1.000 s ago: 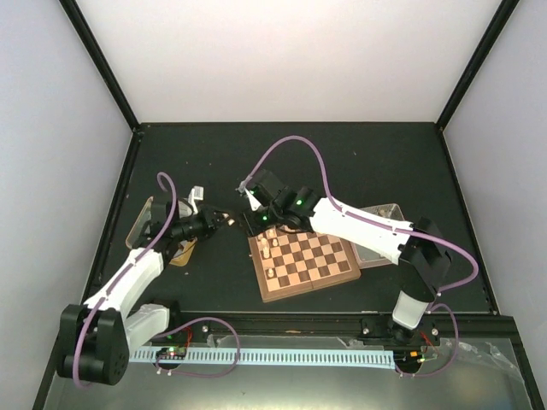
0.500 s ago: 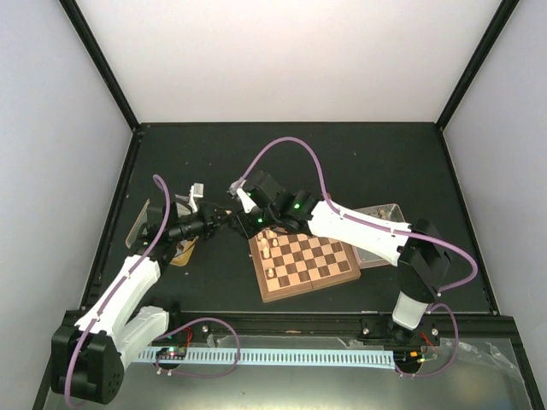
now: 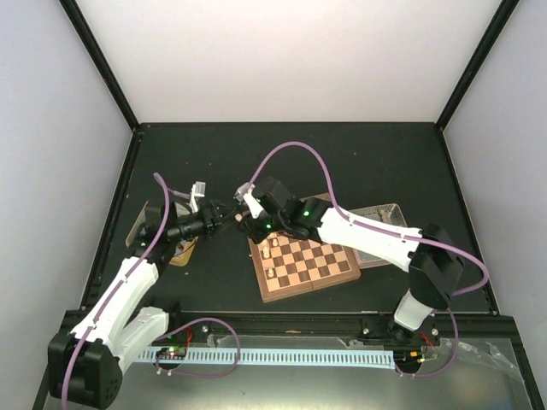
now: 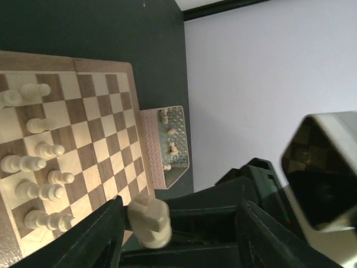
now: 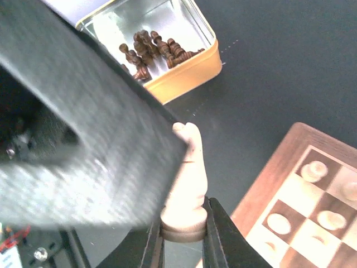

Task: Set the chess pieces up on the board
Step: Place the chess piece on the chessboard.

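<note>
Setup is barely begun: pale chess pieces (image 4: 50,149) line one edge of the board (image 3: 305,263), and dark pieces (image 5: 150,47) lie in a tin (image 5: 192,64) off it. Beside the board's corner the right gripper (image 5: 184,234) clenches a pale piece (image 5: 188,184); the left gripper (image 4: 178,223) stands released.

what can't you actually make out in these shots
Top view: pale piece too small, lost between left pincer and right pincer.
Right wrist view: a blurred dark shape covers part of the gold tin.
Left wrist view: board cut off by the left edge.
</note>
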